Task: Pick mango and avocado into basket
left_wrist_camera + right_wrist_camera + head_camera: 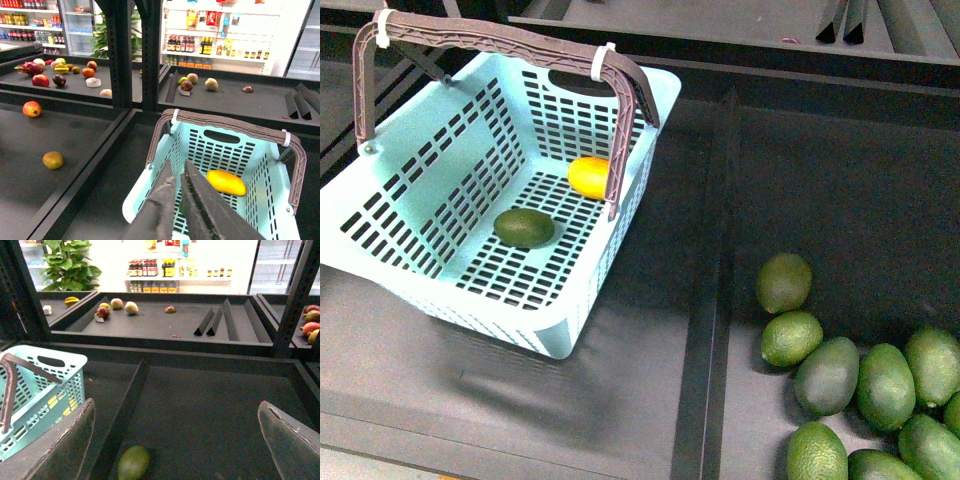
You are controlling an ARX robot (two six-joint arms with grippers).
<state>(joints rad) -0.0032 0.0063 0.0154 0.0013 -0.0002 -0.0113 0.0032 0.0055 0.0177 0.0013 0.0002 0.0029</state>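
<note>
Lying in basket (227,145): mango (226,182) just beyond clenched left end effector (179,172); right end effector (175,435) released, well apart.

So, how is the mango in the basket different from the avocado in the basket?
The mango is bright yellow-orange, while the avocado is dark green. The mango lies close to the basket's far wall, under the handle; the avocado lies nearer the middle of the floor. In the left wrist view the mango shows plainly, but the avocado is almost hidden behind the left gripper. Both are smooth ovals of similar size, resting apart on the slotted floor.
</note>
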